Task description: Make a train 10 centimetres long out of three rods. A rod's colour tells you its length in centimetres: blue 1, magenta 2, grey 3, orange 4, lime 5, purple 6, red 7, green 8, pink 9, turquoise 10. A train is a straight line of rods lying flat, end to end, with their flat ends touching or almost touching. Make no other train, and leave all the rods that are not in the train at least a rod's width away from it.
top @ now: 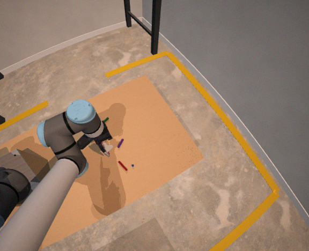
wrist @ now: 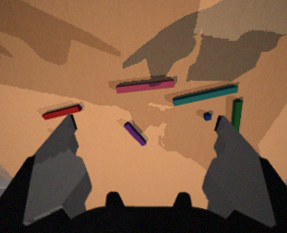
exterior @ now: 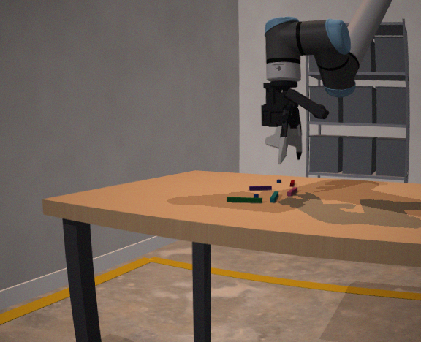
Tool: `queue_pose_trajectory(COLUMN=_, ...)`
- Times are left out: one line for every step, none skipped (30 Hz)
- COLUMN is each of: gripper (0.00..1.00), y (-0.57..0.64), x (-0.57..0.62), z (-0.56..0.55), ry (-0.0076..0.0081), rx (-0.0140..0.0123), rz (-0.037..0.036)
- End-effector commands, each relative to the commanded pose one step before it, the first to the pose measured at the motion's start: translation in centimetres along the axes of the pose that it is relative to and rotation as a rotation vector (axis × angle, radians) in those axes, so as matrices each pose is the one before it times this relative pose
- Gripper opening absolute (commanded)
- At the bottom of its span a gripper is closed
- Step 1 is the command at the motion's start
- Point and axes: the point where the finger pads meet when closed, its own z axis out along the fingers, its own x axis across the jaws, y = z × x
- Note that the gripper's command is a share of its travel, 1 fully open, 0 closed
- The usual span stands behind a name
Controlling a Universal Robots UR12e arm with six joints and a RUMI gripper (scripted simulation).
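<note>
Several rods lie flat on the orange table. In the wrist view I see a red rod (wrist: 62, 112) at the left, a pink rod (wrist: 144, 86), a turquoise rod (wrist: 204, 95), a green rod (wrist: 236, 114), a blue cube (wrist: 207, 116) and a purple rod (wrist: 136, 133). None of them touch end to end. My gripper (wrist: 145, 116) is open and empty, well above the table, over the purple and pink rods. In the exterior view the gripper (exterior: 289, 158) points down above the pink rod (exterior: 291, 191) and the turquoise rod (exterior: 274, 196).
A second blue cube (top: 132, 164) lies beside the red rod (top: 122, 165). The green rod (top: 105, 119) is partly hidden behind my wrist. The arm's base block stands at the table's left corner. A shelf stands behind the table in the exterior view.
</note>
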Motion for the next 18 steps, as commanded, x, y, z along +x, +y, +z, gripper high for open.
queue_pose_trajectory(gripper=1.00, y=0.095, x=0.018, z=-0.071, ry=-0.00542, rx=-0.01268, rz=-0.00297)
queue_pose_trajectory(gripper=1.00, y=0.104, x=-0.125, z=-0.012, ry=-0.00011, rx=-0.00078, rz=0.00264)
queue_pose_trajectory(gripper=1.00, y=0.020, x=-0.016, z=-0.011, ry=0.00015, rx=-0.00030, rz=0.00045)
queue_pose_trajectory(gripper=1.00, y=0.009, x=-0.003, z=-0.008, ry=0.00017, rx=-0.00017, rz=0.00018)
queue_pose_trajectory(gripper=1.00, y=0.001, x=0.003, z=-0.002, ry=0.00013, rx=-0.00004, rz=0.00003)
queue_pose_trajectory(gripper=1.00, y=0.000, x=0.003, z=0.000, ry=0.00009, rx=0.00000, rz=0.00015)
queue_pose_trajectory(gripper=1.00, y=0.000, x=0.002, z=0.000, ry=0.00006, rx=0.00000, rz=0.00018)
queue_pose_trajectory(gripper=1.00, y=0.000, x=0.001, z=0.000, ry=0.00003, rx=0.00000, rz=0.00014)
queue_pose_trajectory(gripper=1.00, y=-0.001, x=0.001, z=0.000, ry=0.00002, rx=0.00003, rz=0.00007)
queue_pose_trajectory(gripper=1.00, y=-0.005, x=0.002, z=0.002, ry=0.00001, rx=0.00015, rz=-0.00006)
queue_pose_trajectory(gripper=1.00, y=-0.004, x=0.001, z=0.001, ry=0.00000, rx=0.00011, rz=-0.00006)
queue_pose_trajectory(gripper=1.00, y=-0.002, x=0.001, z=0.001, ry=0.00000, rx=0.00008, rz=-0.00004)
queue_pose_trajectory(gripper=1.00, y=-0.002, x=0.001, z=0.001, ry=0.00000, rx=0.00005, rz=-0.00003)
queue_pose_trajectory(gripper=1.00, y=-0.001, x=0.000, z=0.000, ry=0.00000, rx=0.00003, rz=-0.00002)
queue_pose_trajectory(gripper=1.00, y=-0.001, x=0.000, z=0.000, ry=0.00000, rx=0.00002, rz=-0.00001)
queue_pose_trajectory(gripper=1.00, y=0.000, x=0.000, z=0.000, ry=0.00000, rx=0.00001, rz=-0.00001)
queue_pose_trajectory(gripper=1.00, y=0.000, x=0.000, z=0.000, ry=0.00000, rx=0.00000, rz=0.00000)
queue_pose_trajectory(gripper=1.00, y=0.000, x=0.000, z=0.000, ry=0.00000, rx=0.00000, rz=0.00000)
